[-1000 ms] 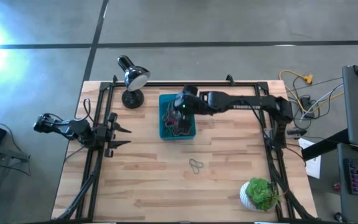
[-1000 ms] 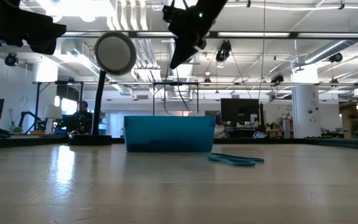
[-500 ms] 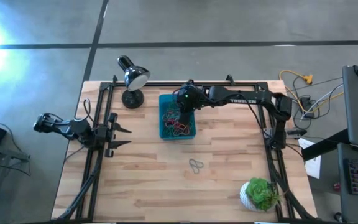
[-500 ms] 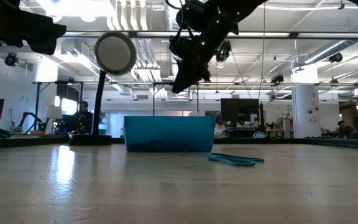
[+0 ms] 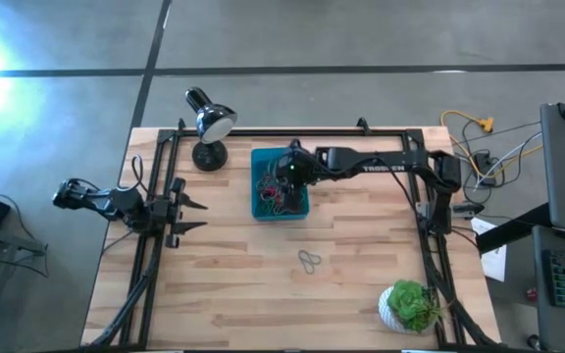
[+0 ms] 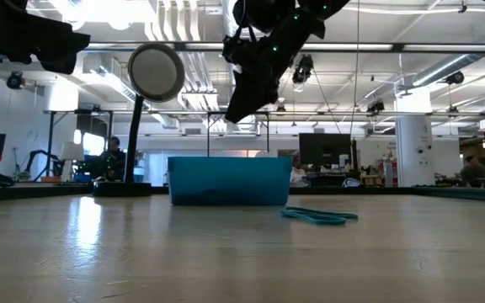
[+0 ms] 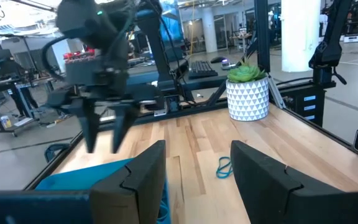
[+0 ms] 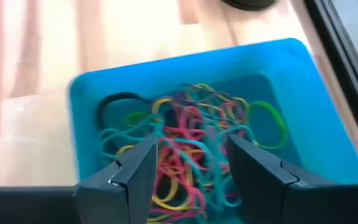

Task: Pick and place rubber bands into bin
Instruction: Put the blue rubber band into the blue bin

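Fingers spread, my right hand (image 8: 188,177) hovers empty above the bin (image 5: 260,211) of rubber bands (image 8: 185,134). A leftover teal band lies mid-desk; a flat loop could slip my pinch.

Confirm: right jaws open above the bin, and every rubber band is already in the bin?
Not every one. The high view shows one rubber band on the table, outside the bin. The rest holds: the right gripper hangs over the bin, jaws open.
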